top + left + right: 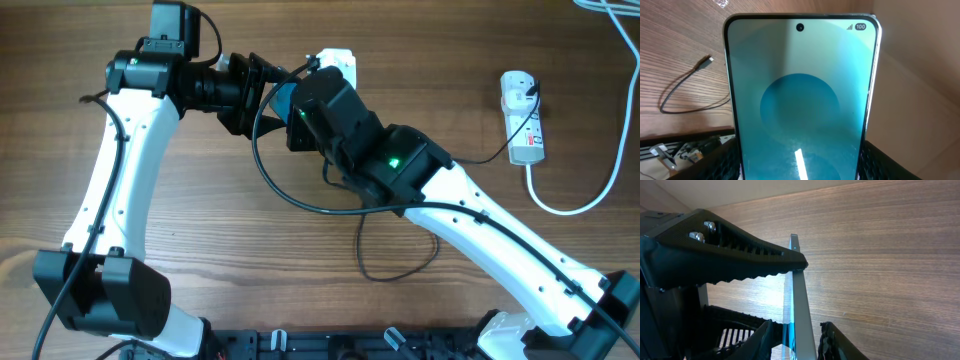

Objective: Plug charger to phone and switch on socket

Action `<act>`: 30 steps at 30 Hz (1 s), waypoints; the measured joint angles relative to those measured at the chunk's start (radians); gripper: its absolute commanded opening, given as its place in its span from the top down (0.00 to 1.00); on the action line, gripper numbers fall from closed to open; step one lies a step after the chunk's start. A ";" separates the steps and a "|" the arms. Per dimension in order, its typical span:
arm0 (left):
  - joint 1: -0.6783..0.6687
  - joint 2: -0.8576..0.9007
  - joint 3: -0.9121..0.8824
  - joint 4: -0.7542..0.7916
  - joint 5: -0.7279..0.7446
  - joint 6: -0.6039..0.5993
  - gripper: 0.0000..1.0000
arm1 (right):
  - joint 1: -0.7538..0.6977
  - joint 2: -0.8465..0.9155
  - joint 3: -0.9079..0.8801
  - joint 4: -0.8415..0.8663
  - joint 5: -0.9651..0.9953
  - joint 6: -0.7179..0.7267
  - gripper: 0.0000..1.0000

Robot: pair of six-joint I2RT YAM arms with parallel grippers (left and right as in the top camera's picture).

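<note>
The phone [800, 100] is held up between the two arms, screen glowing turquoise and filling the left wrist view! The left gripper [800, 162] is pinching it, a dark finger pressed against each long side. From the right wrist view it shows edge-on, a thin pale blade. The right gripper [796, 340] is spread to either side of that edge, jaws close in but with slivers of gap showing, so it looks empty.

And the charger [707, 61]? Down on the table [230, 260], apart from the phone, its connector tip lying free with nothing holding it. Out at the far side sits the socket [524, 118]. A black plug looks seated in it, with thin cable trailing back toward the arms. Whether its switch is on is too small to tell.

My read: the phone is secured and the wall end is likely plugged in. The connector is not yet picked up or mated to the phone, and the switch press comes after that.
</note>
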 measured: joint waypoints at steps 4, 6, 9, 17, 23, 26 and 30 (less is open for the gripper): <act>0.000 0.000 0.000 0.000 0.005 0.000 0.31 | 0.000 0.000 0.000 0.000 0.000 -0.003 0.72; 0.000 0.000 0.000 0.000 0.008 0.000 0.31 | 0.000 0.000 0.000 0.000 0.000 -0.003 0.76; 0.000 0.000 0.000 0.000 0.014 0.000 0.31 | 0.000 0.000 0.000 0.000 0.000 -0.003 0.76; 0.000 0.000 0.000 0.000 0.014 -0.003 0.28 | 0.000 0.000 0.000 0.003 -0.002 -0.002 0.92; 0.001 0.000 0.000 0.000 0.021 -0.007 0.22 | 0.001 0.000 0.000 0.003 -0.004 0.019 0.94; 0.001 0.000 0.000 0.001 0.027 -0.008 0.00 | 0.001 0.000 0.000 -0.009 -0.004 0.019 0.95; 0.000 -0.001 0.000 0.002 0.040 -0.011 0.00 | 0.001 0.003 0.000 -0.013 0.014 0.121 0.95</act>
